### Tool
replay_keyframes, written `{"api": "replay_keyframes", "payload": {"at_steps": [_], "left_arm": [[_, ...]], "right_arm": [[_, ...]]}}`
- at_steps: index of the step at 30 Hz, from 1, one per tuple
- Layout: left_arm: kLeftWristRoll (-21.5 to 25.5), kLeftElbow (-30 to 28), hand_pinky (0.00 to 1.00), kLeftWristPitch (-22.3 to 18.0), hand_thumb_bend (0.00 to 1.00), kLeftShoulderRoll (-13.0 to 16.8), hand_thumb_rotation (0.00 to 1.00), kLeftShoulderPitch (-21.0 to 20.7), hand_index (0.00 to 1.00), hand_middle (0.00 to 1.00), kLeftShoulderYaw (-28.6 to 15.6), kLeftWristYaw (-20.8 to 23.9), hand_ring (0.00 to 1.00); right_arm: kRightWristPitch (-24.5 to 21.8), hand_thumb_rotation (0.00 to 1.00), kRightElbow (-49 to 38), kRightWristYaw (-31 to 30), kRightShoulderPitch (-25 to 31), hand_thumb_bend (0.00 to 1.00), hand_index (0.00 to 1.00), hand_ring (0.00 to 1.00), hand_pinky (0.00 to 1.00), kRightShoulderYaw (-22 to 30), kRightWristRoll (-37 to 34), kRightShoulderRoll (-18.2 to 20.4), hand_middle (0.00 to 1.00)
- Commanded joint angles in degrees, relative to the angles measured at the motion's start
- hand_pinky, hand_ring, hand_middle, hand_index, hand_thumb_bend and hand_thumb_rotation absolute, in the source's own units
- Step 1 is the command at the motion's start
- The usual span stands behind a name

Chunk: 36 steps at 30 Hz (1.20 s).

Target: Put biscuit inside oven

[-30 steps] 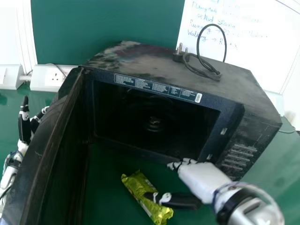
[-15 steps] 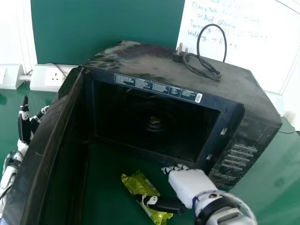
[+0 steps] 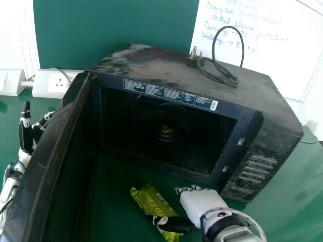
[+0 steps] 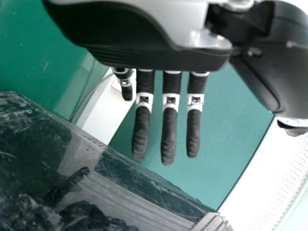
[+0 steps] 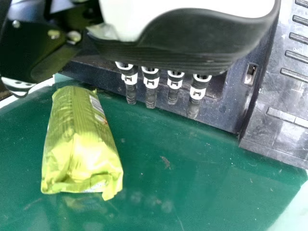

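Head view | right hand (image 3: 201, 202) further left | biscuit packet (image 3: 151, 201) unmoved

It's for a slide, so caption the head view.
Right hand near the wrapped biscuit, before the open oven.

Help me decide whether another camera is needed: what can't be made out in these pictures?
Biscuits, right wrist view: hidden by the green packet.
Part of that packet, head view: behind the right hand's thumb.
Back of the oven, head view: lost in darkness.
Print on its label, head view: too small.
Door's near end: cut off by head view's bottom edge.
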<state>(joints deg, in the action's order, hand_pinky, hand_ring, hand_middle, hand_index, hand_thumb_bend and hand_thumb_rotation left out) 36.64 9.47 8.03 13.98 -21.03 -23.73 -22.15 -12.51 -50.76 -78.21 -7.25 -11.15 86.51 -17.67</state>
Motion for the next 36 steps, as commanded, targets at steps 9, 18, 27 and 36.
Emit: {"api": "replay_keyframes", "payload": {"at_steps": [9,18,27,36], "left_arm": [[-0.30,-1.21,0.25,0.56,0.52,-0.27,0.07,0.76,0.49,0.41,0.23,1.00,0.33],[-0.11,-1.29,0.25,0.88,0.52,-0.23,0.07,0.74,0.49,0.41,0.22,1.19,0.33],[0.13,-1.69,0.25,1.25,0.52,-0.22,0.07,0.86,0.49,0.41,0.16,1.04,0.33],[0.25,-1.77,0.25,1.45,0.52,-0.06,0.07,0.88,0.49,0.41,0.08,0.78,0.33]], "right_arm": [[4.04,0.48,2.06,0.93,3.18,0.97,1.00,1.00,0.92,2.21,-0.07,2.86,1.00],[6.16,0.41,4.50,-0.61,3.64,0.97,1.00,1.00,0.93,1.87,0.40,3.68,1.00],[8.12,0.44,6.05,-1.89,3.70,0.99,0.99,0.98,0.91,1.02,0.16,3.68,1.00],[8.00,0.42,9.17,0.56,4.42,0.97,0.99,0.96,0.88,-1.29,3.28,5.43,1.00]]}}
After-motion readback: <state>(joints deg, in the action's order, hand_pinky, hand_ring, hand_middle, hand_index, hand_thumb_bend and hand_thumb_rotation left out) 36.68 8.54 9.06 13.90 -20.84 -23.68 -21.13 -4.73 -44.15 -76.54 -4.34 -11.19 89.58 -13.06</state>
